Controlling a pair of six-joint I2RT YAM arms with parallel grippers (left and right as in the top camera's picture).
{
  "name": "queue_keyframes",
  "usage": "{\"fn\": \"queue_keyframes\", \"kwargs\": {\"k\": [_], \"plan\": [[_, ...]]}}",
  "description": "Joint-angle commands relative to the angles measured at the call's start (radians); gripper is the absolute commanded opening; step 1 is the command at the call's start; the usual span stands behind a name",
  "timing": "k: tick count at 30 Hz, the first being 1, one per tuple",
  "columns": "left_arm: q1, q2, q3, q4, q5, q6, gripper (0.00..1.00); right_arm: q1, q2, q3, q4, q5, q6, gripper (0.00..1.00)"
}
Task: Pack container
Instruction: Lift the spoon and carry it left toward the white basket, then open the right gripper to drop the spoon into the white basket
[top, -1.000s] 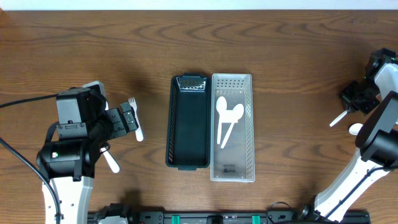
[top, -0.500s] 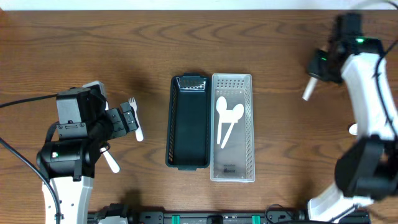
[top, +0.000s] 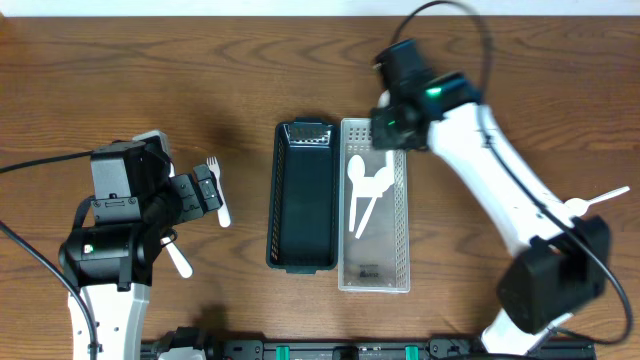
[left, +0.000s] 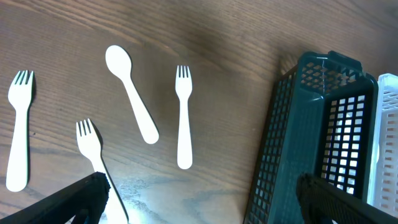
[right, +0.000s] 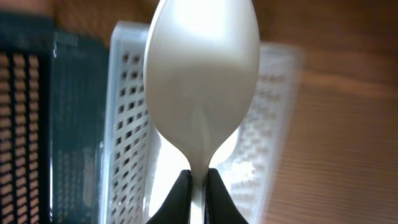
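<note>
1. Fingers of the right gripper are pinched shut on the handle of a held spoon. Its bowl fills the wrist view, and the lower handle is hidden between the pads.
2. Right gripper hangs over the far end of the white basket, close to its far rim. Whether the held spoon touches the basket cannot be told.
3. White basket holds two spoons, side by side, their bowls in its far half. The near end of its floor is bare.
4. Dark green basket stands long wall to long wall against the white basket's left side, edges touching.
5. Left gripper hovers over the table, left of the dark green basket. Its jaws are spread wide and grip nothing.
6. On the wood below it lie a loose spoon, a middle fork, a far-left fork and a near fork. The near fork's handle runs under one finger. A strip of bare wood separates the middle fork from the green wall.
7. Stray spoon lies near the right table edge, well apart from the baskets, with open wood between.
</note>
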Motion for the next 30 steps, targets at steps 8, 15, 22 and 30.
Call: {"fn": "queue_keyframes", "kwargs": {"k": [8,15,22,30], "plan": [[0.000,0.002,0.017,-0.003,-0.005,0.006,0.98,0.074,0.200,-0.005,-0.004,0.013,0.072,0.04],[0.000,0.002,0.017,-0.006,-0.005,0.006,0.98,0.067,0.188,0.006,0.010,0.028,0.072,0.25],[0.000,0.002,0.017,-0.006,-0.005,0.006,0.98,-0.059,0.018,0.127,-0.020,0.167,0.072,0.25],[0.000,0.002,0.017,-0.006,-0.005,0.006,0.98,-0.506,-0.130,0.158,-0.075,0.149,0.206,0.52]]}}
